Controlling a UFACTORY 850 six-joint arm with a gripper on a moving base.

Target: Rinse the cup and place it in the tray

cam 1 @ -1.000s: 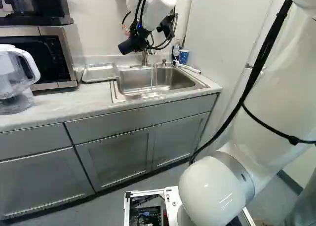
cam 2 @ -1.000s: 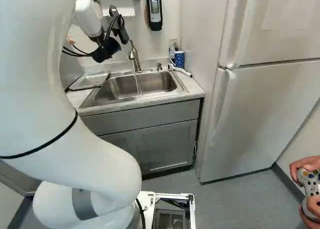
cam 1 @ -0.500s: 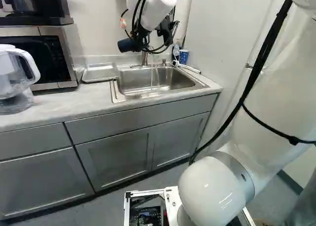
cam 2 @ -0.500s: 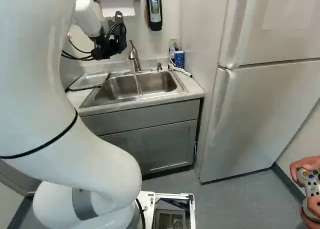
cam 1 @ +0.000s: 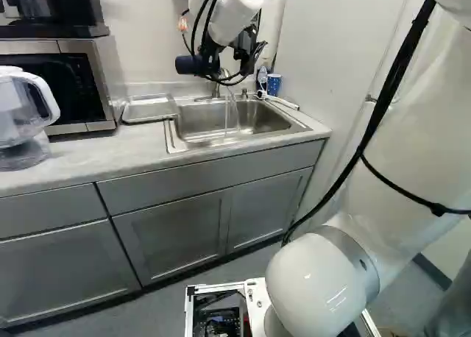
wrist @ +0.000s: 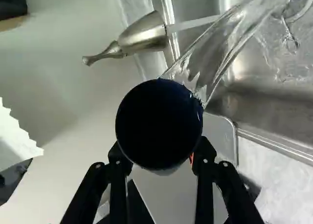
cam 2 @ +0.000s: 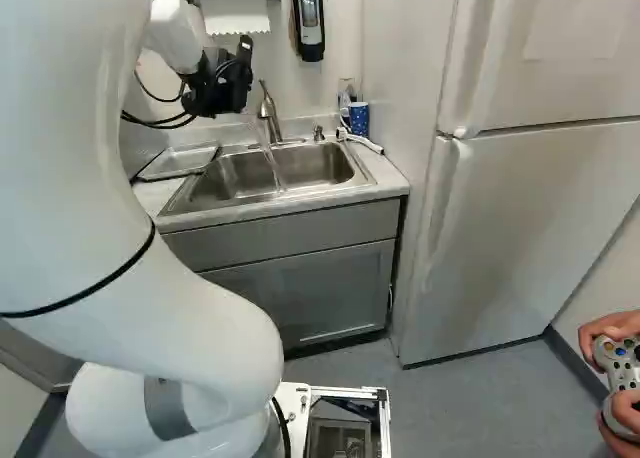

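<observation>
The shallow, rectangular metal tray (cam 1: pixel 149 107) lies below the claw (wrist: pixel 160 153) and off to the left in the left base view — on the pale mottled tabletop (cam 1: pixel 125 146), against the left edge of the brushed-steel sink (cam 2: pixel 330 190). So the coming move calls for a sideways carry toward that edge, then a descent. The claw is clamped on the dark blue round cup (wrist: pixel 159 123), one black finger on each side, above the back of the sink. The cup's long axis looks well off upright in the left base view; it probably wants turning before it is set down.

Clear, rippling water (wrist: pixel 210 50) sheets from its rim toward the basin, beside the satin-metal tap (wrist: pixel 144 33). The rinse seems under way, the placing yet to do — a wet, smooth wall could slip, and the tap stands close enough to knock.
</observation>
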